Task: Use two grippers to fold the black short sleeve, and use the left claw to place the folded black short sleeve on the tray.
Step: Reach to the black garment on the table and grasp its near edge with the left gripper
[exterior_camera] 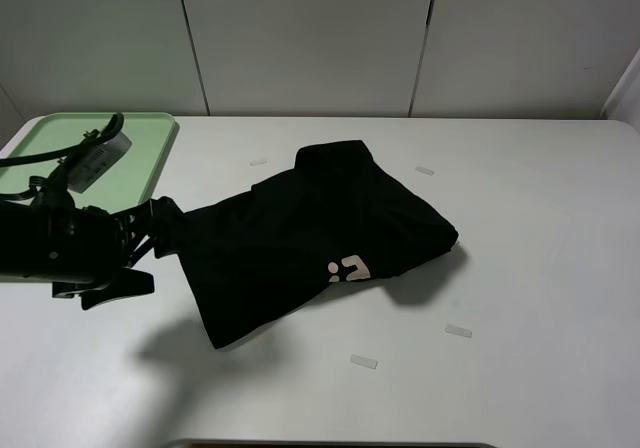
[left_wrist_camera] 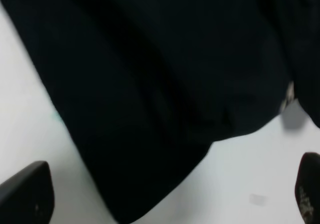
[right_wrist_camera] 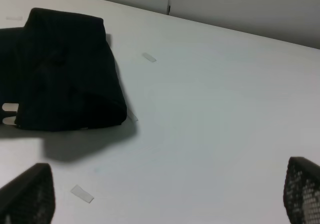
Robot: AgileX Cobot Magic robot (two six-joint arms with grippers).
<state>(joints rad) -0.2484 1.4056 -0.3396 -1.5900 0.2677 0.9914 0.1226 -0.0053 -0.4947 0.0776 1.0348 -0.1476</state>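
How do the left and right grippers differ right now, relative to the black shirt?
The left gripper is at the black short sleeve, with cloth lying between its spread fingers. The right gripper hangs over the table, apart from the black short sleeve. The left gripper shows in the high view, at the garment's left edge; the right gripper is outside that view. Both stand wide open.

We see bright, even overhead light; soft shadows beside black short sleeve (exterior_camera: 320, 238); left wrist view blurred.
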